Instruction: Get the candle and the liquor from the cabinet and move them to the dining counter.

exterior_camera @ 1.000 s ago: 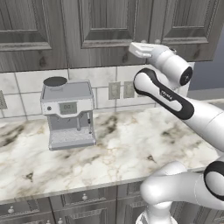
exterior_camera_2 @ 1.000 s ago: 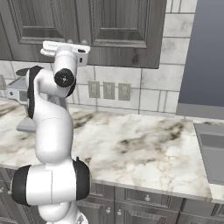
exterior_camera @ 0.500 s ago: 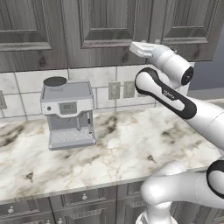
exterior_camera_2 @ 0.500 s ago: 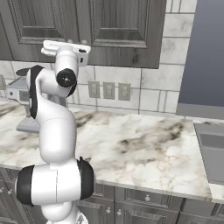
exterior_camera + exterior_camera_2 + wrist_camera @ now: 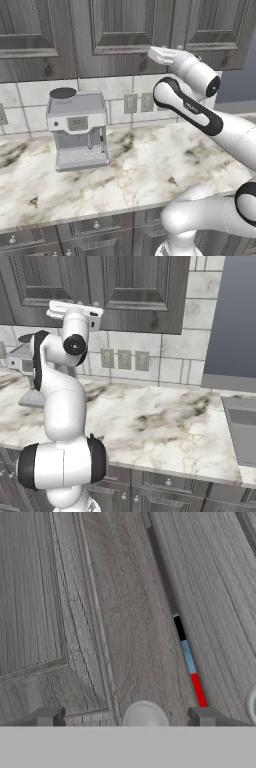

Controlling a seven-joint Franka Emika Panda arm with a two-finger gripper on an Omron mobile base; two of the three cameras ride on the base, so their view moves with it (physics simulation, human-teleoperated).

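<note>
My gripper (image 5: 128, 718) stood open around the cabinet (image 5: 55, 602) knob (image 5: 144, 716) — opening came first. Through the door gap beside the knob, the liquor (image 5: 189, 658) showed; next — clamp, pull.

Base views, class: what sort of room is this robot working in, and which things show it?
Most likely a home kitchen: a coffee machine stands on a marble worktop, under the dark wood-grain wall cabinet.
</note>
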